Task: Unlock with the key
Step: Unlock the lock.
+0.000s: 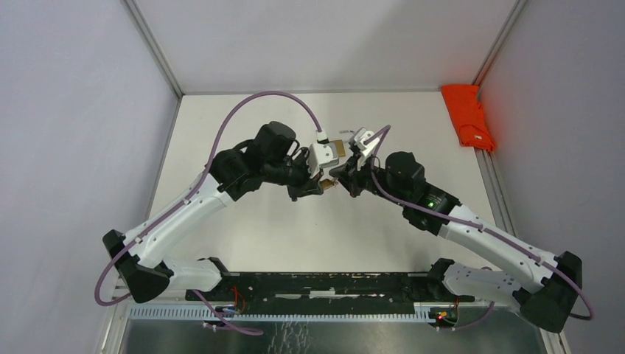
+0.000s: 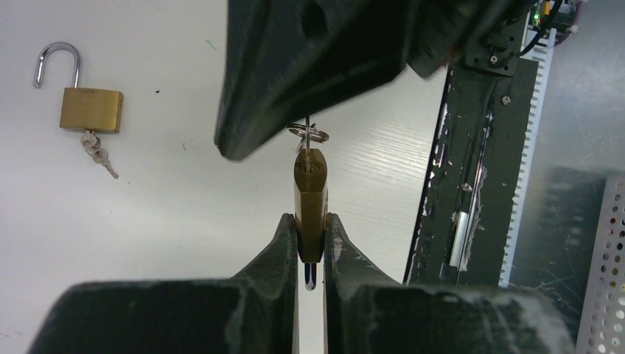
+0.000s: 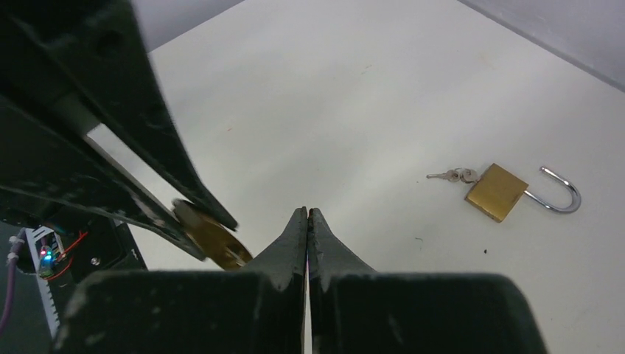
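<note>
Left wrist view: the left gripper (image 2: 310,221) is clamped on the lower end of a brass padlock (image 2: 310,184), which stands upright between its fingers above the table (image 2: 184,221). A key ring (image 2: 309,134) sits at the padlock's top end, just under the dark body of the right arm's claw. From the right wrist, the right gripper (image 3: 307,215) has its fingertips pressed together with nothing visible between them; the brass padlock lies just to their left, not between them. A second padlock (image 2: 91,109), shackle swung open and keys (image 2: 99,153) hanging from it, lies flat on the table, well apart.
</note>
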### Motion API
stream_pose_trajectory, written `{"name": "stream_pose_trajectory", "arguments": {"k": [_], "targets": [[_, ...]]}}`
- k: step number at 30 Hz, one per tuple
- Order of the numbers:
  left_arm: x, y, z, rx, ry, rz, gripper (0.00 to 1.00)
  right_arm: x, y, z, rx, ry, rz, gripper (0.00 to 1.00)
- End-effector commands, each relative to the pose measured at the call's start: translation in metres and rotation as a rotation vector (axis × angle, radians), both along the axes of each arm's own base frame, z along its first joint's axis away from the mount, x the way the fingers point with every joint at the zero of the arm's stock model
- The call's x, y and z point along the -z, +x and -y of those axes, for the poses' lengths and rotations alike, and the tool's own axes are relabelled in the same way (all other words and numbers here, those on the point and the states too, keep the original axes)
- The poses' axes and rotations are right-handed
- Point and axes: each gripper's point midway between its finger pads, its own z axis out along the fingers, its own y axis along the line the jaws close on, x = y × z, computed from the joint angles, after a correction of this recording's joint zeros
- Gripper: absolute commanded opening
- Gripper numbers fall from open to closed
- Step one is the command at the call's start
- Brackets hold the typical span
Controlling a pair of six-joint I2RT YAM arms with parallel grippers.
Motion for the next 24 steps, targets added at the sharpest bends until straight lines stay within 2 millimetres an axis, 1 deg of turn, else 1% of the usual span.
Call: {"name": "stream_pose_trajectory", "arguments": {"k": [1,5,6,9,12,14,16,18,20,21,22,23,24], "targets": [[-0.021,0.016,0.017,-0.039,-0.075,-0.005,0.02,-0.015,0.013,0.000,0.107,-0.033,0.050,0.00],[-0.011,0.022,0.022,-0.046,-0.060,-0.031,0.02,-0.012,0.011,-0.006,0.121,-0.065,0.057,0.00],[-0.011,0.023,0.023,-0.046,-0.059,-0.033,0.02,-0.011,0.013,-0.004,0.138,-0.076,0.055,0.00],[-0.013,0.025,0.023,-0.051,-0.069,-0.025,0.02,-0.007,0.021,0.010,0.220,-0.108,0.063,0.00],[-0.025,0.027,0.017,-0.065,-0.111,-0.005,0.02,-0.011,0.026,0.026,0.288,-0.132,0.091,0.00],[-0.034,0.027,0.015,-0.061,-0.144,-0.003,0.02,-0.013,0.024,0.023,0.270,-0.131,0.089,0.00],[-0.040,0.025,0.015,-0.047,-0.170,-0.007,0.02,-0.009,0.022,0.015,0.240,-0.127,0.072,0.00],[-0.042,0.024,0.016,-0.041,-0.182,-0.009,0.02,-0.003,0.021,0.008,0.229,-0.121,0.059,0.00],[-0.043,0.024,0.016,-0.036,-0.185,-0.009,0.02,0.001,0.022,0.006,0.240,-0.119,0.047,0.00],[-0.042,0.024,0.015,-0.037,-0.182,-0.010,0.02,0.001,0.025,0.010,0.270,-0.123,0.049,0.00],[-0.042,0.024,0.014,-0.037,-0.181,-0.008,0.02,0.001,0.029,0.019,0.317,-0.139,0.052,0.00],[-0.043,0.024,0.013,-0.040,-0.180,-0.005,0.02,-0.002,0.035,0.034,0.398,-0.148,0.062,0.00],[-0.043,0.023,0.011,-0.038,-0.176,-0.005,0.02,-0.007,0.036,0.045,0.438,-0.162,0.083,0.03]]}}
